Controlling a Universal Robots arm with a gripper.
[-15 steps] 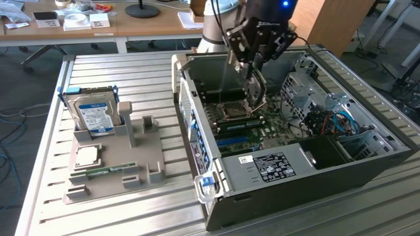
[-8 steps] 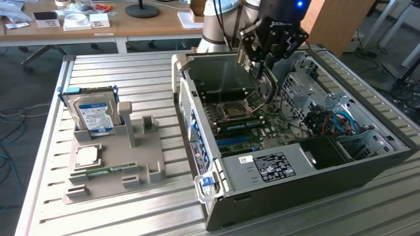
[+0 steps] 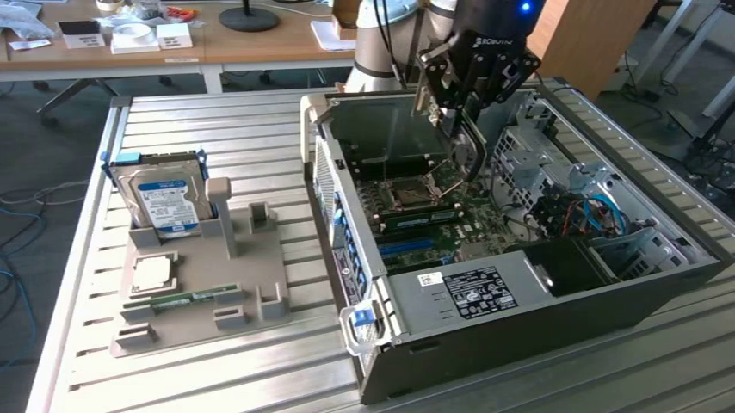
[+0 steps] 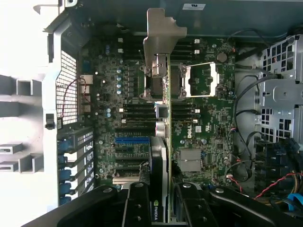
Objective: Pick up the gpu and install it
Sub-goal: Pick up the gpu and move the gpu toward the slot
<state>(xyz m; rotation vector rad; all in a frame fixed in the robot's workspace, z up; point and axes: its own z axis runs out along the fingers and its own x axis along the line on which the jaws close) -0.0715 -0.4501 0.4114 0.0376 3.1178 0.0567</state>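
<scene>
Gripper [image 3: 456,110] is clamped on the gpu [image 3: 466,151], one finger on each flat face. In the wrist view the fingers [image 4: 137,203] sit either side of the card, with the gripper [image 4: 163,210] squeezing the end nearest the camera.

The gpu [image 4: 161,156] hangs on edge and points down into the case. Its pale metal bracket [image 4: 163,33] is at the far end, away from the fingers. An NVIDIA logo shows on the card close to the grip.

In the exterior view the card is over the open computer case [image 3: 552,301], above the motherboard [image 3: 425,215], with its lower end around the CPU socket [image 3: 408,194]. Probably not touching the board, but the angle is too poor to be sure.

In the wrist view the motherboard [image 4: 213,118] lies under the card. The CPU socket [image 4: 201,80] is just beside the card's line and a blue slot [image 4: 131,140] is on the other side.

The case lies on its side, open face up, on a slotted metal table [image 3: 206,370]. Cables and drive cages are at the end toward the exterior view's right.

Well apart, toward the exterior view's left, a grey parts holder [image 3: 247,258] carries an upright hard drive [image 3: 167,198] with a blue-white label. A green memory stick [image 3: 184,299] lies flat nearer the front. A wooden desk [image 3: 230,43] stands behind the table.
</scene>
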